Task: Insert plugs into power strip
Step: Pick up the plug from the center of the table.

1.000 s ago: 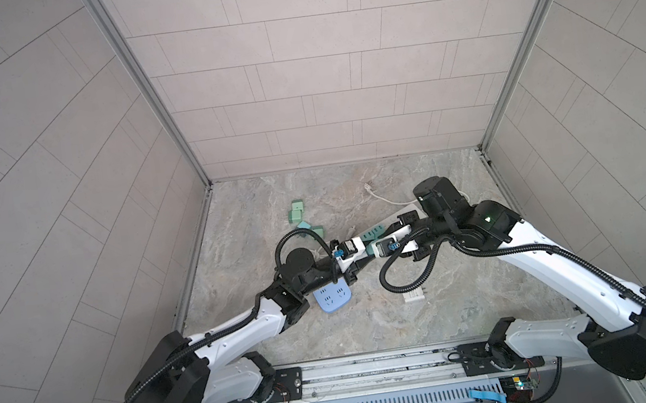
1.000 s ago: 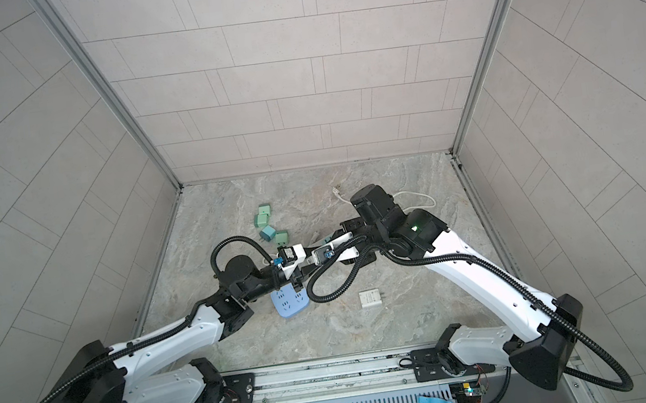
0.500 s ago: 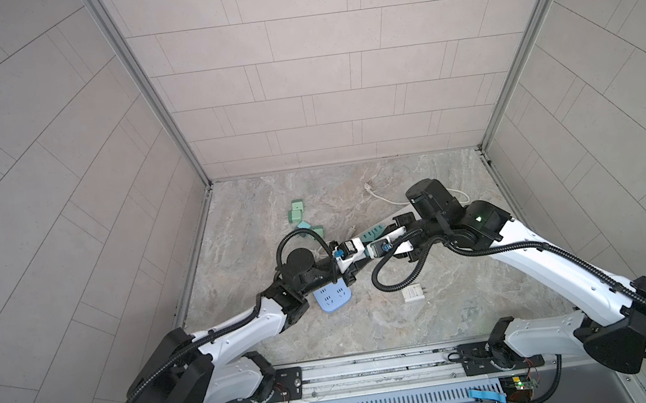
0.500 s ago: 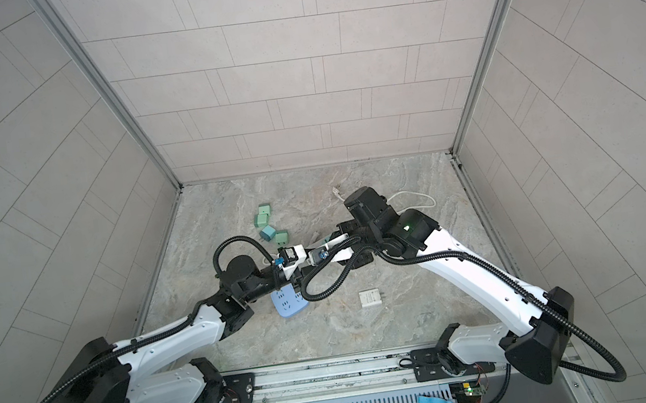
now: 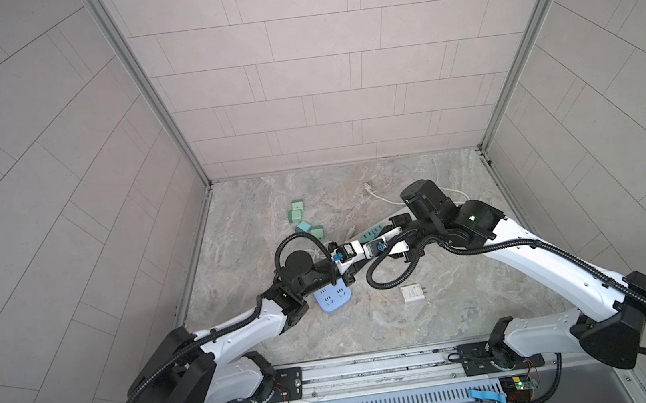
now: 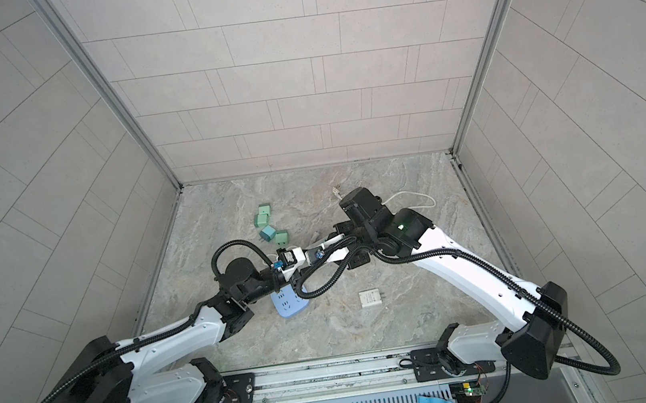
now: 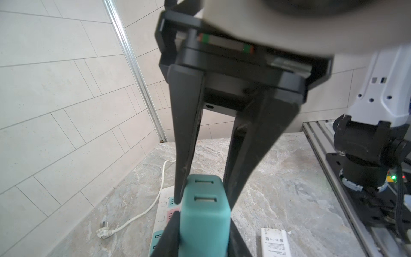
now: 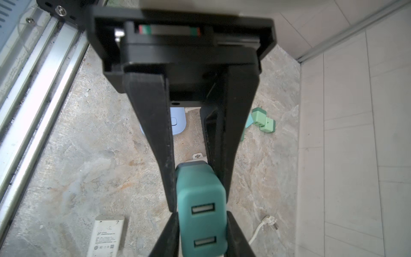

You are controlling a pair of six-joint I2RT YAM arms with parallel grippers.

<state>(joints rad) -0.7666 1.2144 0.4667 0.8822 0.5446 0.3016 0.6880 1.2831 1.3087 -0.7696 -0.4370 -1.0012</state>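
Teal blocky plug adapter [image 7: 204,222], raised near the white power strip [image 7: 162,200], is pinched by both my left gripper [image 7: 204,201] and right gripper [image 8: 198,200] (a hand-over, I judge, to re-grip it for insertion).

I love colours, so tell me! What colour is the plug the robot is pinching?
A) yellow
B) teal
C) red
B: the pinched plug in the right wrist view is teal.

Marbled tabletop [image 5: 370,330], pale tiled walls [image 5: 317,65], white cord [image 7: 144,211] ending in small white plug [image 7: 102,232]
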